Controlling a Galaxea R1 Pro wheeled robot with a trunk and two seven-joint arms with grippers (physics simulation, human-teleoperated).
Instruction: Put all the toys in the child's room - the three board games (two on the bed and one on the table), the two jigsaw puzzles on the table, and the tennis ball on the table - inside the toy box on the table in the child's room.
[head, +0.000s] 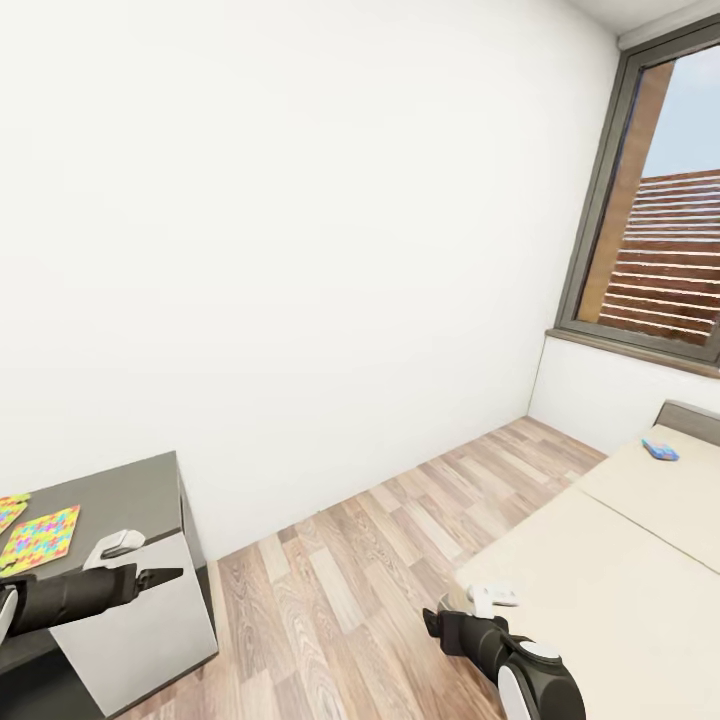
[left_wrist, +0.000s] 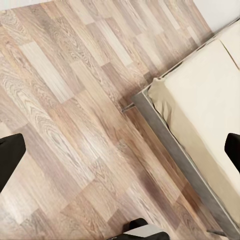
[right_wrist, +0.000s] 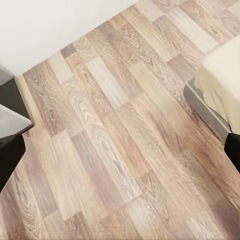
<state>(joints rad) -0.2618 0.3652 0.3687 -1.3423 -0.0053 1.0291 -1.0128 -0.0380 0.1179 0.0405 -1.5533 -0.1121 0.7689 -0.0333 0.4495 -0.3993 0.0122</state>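
Left fingers (head: 160, 575) beside jigsaw puzzle (head: 40, 538); blue board game (head: 660, 449) far across bed (head: 620, 560).

jigsaw puzzles: two flat squares of little bright pieces, yellow, green, pink and blue. One (head: 40, 538) lies flat on the dark counter (head: 120, 490), and the other (head: 10, 510) lies beside it at the picture's edge, cut off.
board game: a small blue flat box (head: 660, 449) lying far up the bed (head: 610, 560), near the grey headboard.
bed: low, wide, plain beige.

Left edge crops 1 jigsaw puzzle (head: 10, 510); bed (head: 640, 560) cropped.
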